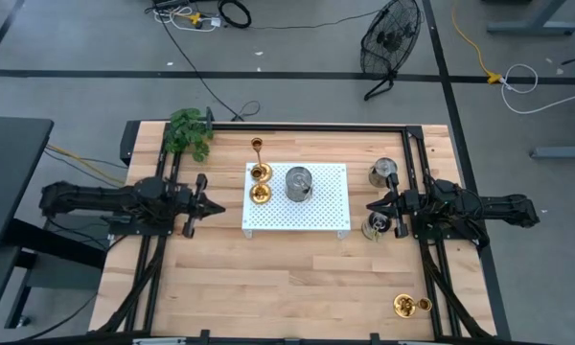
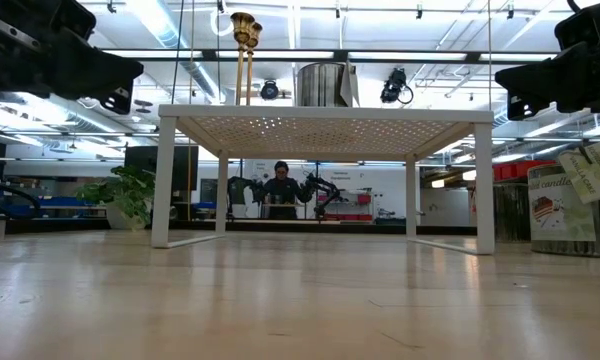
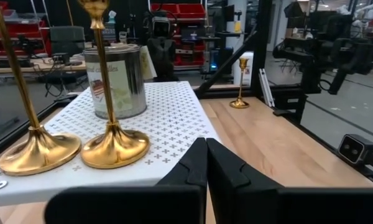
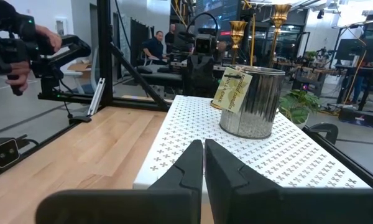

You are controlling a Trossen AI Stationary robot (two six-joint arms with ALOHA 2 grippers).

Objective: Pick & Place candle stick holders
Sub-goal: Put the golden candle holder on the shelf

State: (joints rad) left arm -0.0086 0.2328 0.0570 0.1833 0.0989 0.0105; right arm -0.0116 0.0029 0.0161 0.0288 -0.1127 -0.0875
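Claws [image 1: 217, 207] [image 1: 372, 206] shut, level, facing the white rack [image 1: 328, 206] from opposite sides.

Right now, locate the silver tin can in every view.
High view: silver tin can at the white perforated stand's centre.
Low view: on the stand top, right of the gold stems.
Left wrist view: behind two gold holders.
Right wrist view: right of centre.
Shared landmark: the stand.

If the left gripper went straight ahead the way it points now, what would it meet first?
Most likely the near edge of the white perforated stand. The shut left gripper points at it, with two gold candle stick holders just off its line. Whether the fingers would clear the top is unclear.
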